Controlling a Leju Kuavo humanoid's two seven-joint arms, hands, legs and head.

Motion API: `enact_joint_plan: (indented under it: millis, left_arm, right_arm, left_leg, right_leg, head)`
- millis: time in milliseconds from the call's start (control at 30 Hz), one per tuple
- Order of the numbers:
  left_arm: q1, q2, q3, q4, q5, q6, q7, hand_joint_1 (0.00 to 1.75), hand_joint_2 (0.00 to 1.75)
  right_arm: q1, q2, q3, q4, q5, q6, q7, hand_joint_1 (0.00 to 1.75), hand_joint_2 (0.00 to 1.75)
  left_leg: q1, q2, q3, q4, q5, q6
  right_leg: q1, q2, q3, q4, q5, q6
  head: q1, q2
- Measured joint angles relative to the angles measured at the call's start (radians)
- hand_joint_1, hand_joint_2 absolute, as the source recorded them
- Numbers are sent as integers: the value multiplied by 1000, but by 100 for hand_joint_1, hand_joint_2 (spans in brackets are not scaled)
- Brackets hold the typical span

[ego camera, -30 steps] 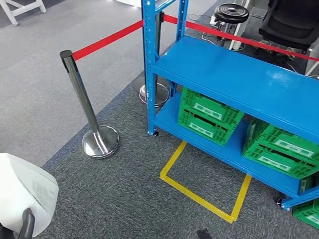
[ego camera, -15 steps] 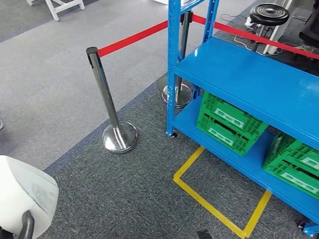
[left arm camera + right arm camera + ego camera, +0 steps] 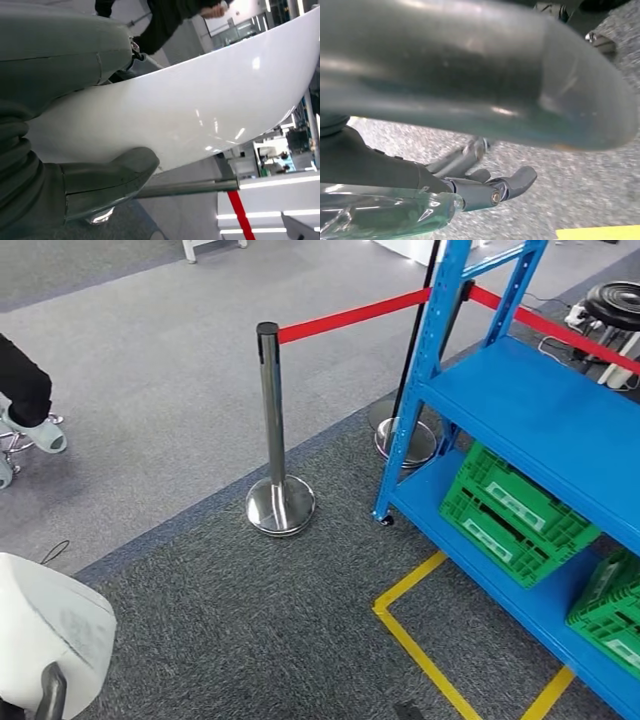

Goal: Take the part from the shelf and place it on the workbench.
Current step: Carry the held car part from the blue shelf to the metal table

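I held the large, smooth white plastic part [image 3: 211,95] in my left hand [image 3: 56,125], its grey thumb [image 3: 113,175] pressed against one face and the rest of the hand against the other, so the glossy curved shell ran out well past my fingers. From my head camera the same white part [image 3: 45,630] showed at my lower left, close to my body and above the dark grey carpet [image 3: 249,630]. My right hand [image 3: 478,187] hung over the speckled carpet with its dark fingers [image 3: 516,180] stretched out and only slightly curled; I could not tell whether it had hold of anything, since a clear, shiny piece lay along the wrist and a broad blurred grey shape crossed the view in front. Ahead and to my right stood the blue metal shelf rack [image 3: 543,430], with green plastic crates [image 3: 513,515] on its lowest level. Yellow tape lines [image 3: 423,640] marked the carpet just in front of the rack. A chrome stanchion post [image 3: 273,440] stood left of the rack, a red belt [image 3: 351,315] running from its top to the rack. At the far left, on the lighter grey floor, was a person's foot in a pale shoe [image 3: 38,435].
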Motion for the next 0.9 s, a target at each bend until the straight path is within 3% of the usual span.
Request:
enact_joint_plan:
  millis: [67, 100, 133, 200, 267, 333, 400, 467, 533, 600, 633, 667, 700, 767, 833, 900]
  left_arm:
    - [-1, 0, -1, 0, 1, -1, 0, 175, 175]
    - [-1, 0, -1, 0, 2, -1, 0, 175, 175]
    - [-1, 0, -2, 0, 3, -1, 0, 175, 175]
    - [-1, 0, -2, 1, 4, -2, 0, 175, 175]
    - [-1, 0, -1, 1, 8, -2, 0, 175, 175]
    - [-1, 0, -1, 1, 13, -2, 0, 175, 175]
    - [1, 0, -1, 1, 15, -3, 0, 175, 175]
    - [1, 0, -1, 1, 16, -3, 0, 175, 175]
    - [-1, 0, -2, 1, 16, -3, 0, 175, 175]
    - [-2, 0, -2, 1, 16, -3, 0, 175, 175]
    - [-1, 0, -2, 1, 16, -3, 0, 175, 175]
    - [-1, 0, -2, 1, 16, -3, 0, 175, 175]
    - [0, 1, -2, 1, 16, -3, 0, 175, 175]
    - [-2, 1, -2, 1, 16, -3, 0, 175, 175]
    - [-4, 1, -3, 1, 16, -3, 0, 175, 175]
    - [-3, 1, -3, 1, 16, -3, 0, 175, 175]
  right_arm:
    - [2, 0, 0, 0, 0, 0, 1, 0, 0]
    - [3, 0, 1, 0, -1, 0, 2, 0, 0]
    - [4, 0, 1, 0, -1, 0, 2, 0, 0]
    - [6, 0, 1, 0, -1, 0, 2, 0, 0]
    - [6, 1, 1, 0, -1, 1, 1, 0, 0]
    - [5, 1, 2, 1, -1, 3, 0, 0, 0]
    - [4, 1, 3, 1, -2, 2, -1, 0, 0]
    - [4, 1, 3, 1, -3, 0, -3, 0, 0]
    - [6, 1, 3, 1, -4, -2, -5, 0, 0]
    - [7, 0, 3, 1, -5, -3, -6, 0, 0]
    - [7, 0, 3, 1, -6, -4, -6, 0, 0]
    - [6, 0, 3, 1, -6, -4, -6, 0, 0]
    - [5, 0, 3, 1, -6, -4, -6, 0, 0]
    - [4, 0, 3, 1, -6, -4, -6, 0, 0]
    - [3, 0, 3, 1, -7, -4, -6, 0, 0]
    - [2, 0, 4, 1, -7, -4, -6, 0, 0]
  left_leg:
    - [1, -23, -1, 0, 0, 4]
    - [1, -37, -1, 0, 0, 5]
    - [2, -52, 0, 1, 0, 4]
    - [4, -82, 2, 3, 1, 0]
    - [5, -108, -1, 9, 0, -10]
    - [6, -129, -9, 12, 4, -23]
    - [10, -143, -15, 10, 9, -35]
    - [8, -107, -34, 41, -13, -43]
    - [5, -44, -90, 158, -76, -49]
    - [6, -21, -154, 287, -127, -52]
    - [6, -19, -163, 308, -126, -52]
    - [5, -17, -153, 290, -106, -50]
    - [4, -8, -121, 234, -73, -47]
    - [-3, 41, -41, 92, -20, -37]
    - [-10, 71, -4, 21, -7, -26]
    - [-12, 48, -5, 13, -6, -14]
  right_leg:
    - [-1, 30, -67, 139, -60, 3]
    - [-1, 33, -91, 184, -71, 4]
    - [-2, 34, -98, 190, -60, 4]
    - [-7, 49, -52, 85, 12, 7]
    - [-17, 103, 5, -43, 62, 11]
    - [-20, 130, 25, -84, 66, 6]
    - [-15, 106, 27, -86, 72, -7]
    - [-15, 79, 28, -89, 75, -21]
    - [-12, 49, 28, -90, 74, -30]
    - [-8, 17, 27, -90, 72, -34]
    - [-7, 2, 27, -90, 72, -35]
    - [-6, -12, 28, -90, 71, -34]
    - [-5, -24, 29, -90, 70, -33]
    - [-2, -45, 34, -89, 65, -28]
    - [3, -63, 39, -90, 60, -20]
    - [4, -85, 44, -95, 57, -10]
  head:
    - [2, 0]
    - [2, 0]
    - [2, 0]
    - [2, 0]
    - [1, 0]
    - [0, 0]
    - [-1, 0]
    - [-4, 0]
    - [-9, 0]
    - [-9, 0]
    - [-10, 0]
    - [-9, 0]
    - [-10, 0]
    - [-10, 0]
    - [-10, 0]
    - [-9, 0]
